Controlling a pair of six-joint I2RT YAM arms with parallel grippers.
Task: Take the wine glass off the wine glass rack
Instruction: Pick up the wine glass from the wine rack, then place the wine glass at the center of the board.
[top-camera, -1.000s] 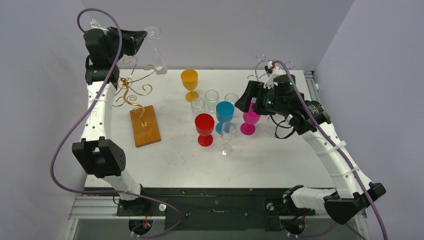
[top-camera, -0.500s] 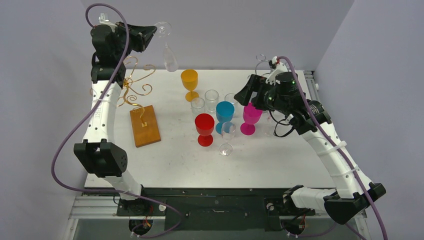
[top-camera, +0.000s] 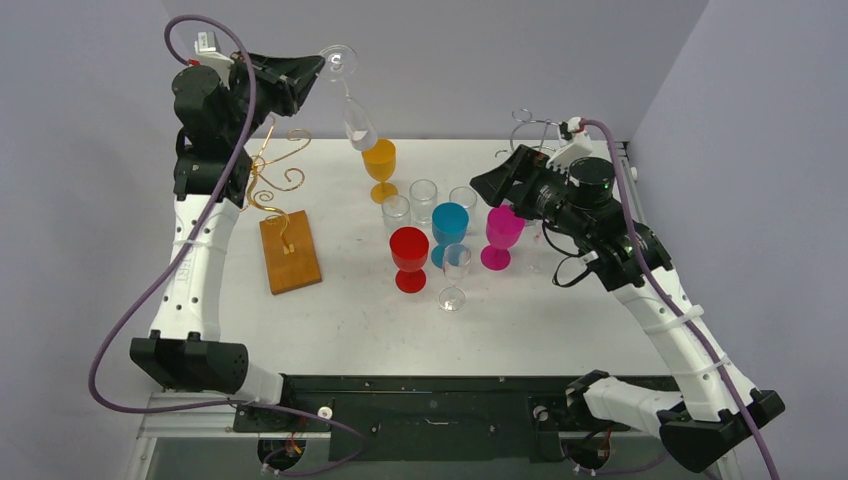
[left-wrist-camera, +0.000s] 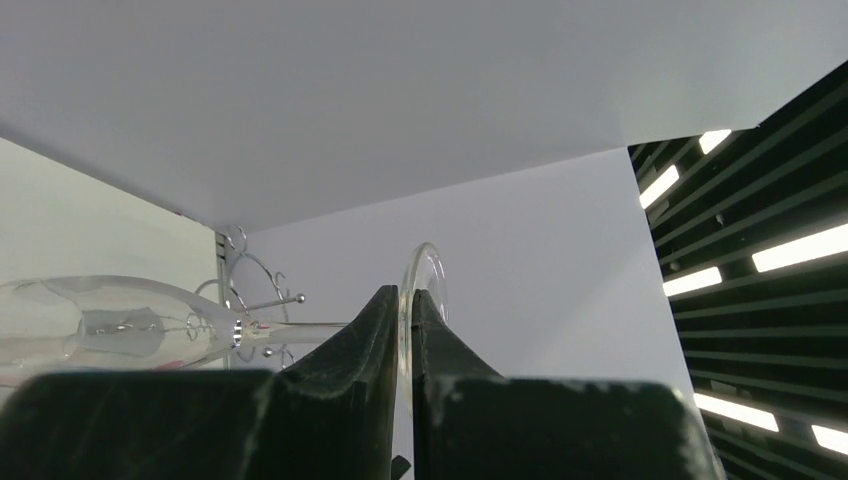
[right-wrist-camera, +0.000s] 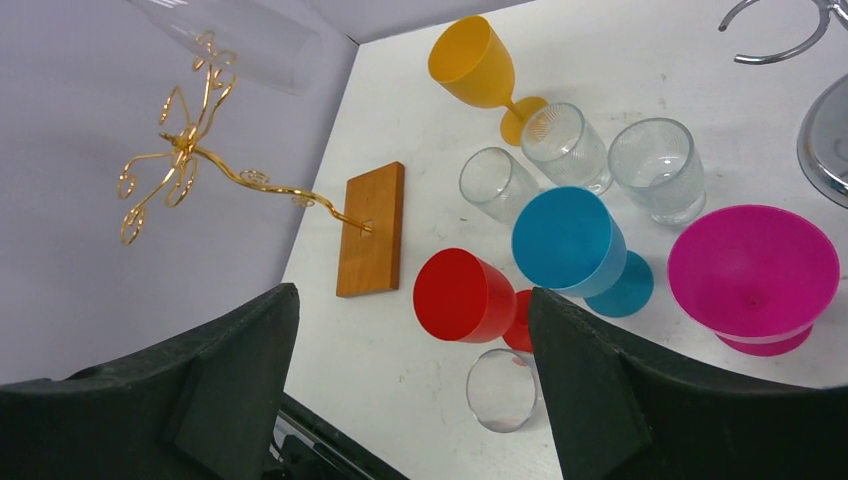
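— Looking at the gold rack (top-camera: 290, 250), is the job done?
— Mostly, I'd say. The clear wine glass (top-camera: 357, 128) hangs in mid-air to its right, free of the hooks, its foot pinched by the left gripper (top-camera: 322, 65). Only setting it down is left. The right gripper (top-camera: 482, 186) gapes, holding nothing.

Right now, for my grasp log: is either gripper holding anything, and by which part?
The left gripper pinches the clear wine glass by its round foot; the right gripper is open and empty.

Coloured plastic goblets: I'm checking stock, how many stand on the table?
4: orange plastic goblet at the back, red plastic goblet at the front, blue plastic goblet mid-cluster, magenta plastic goblet rightmost. None looks hidden.
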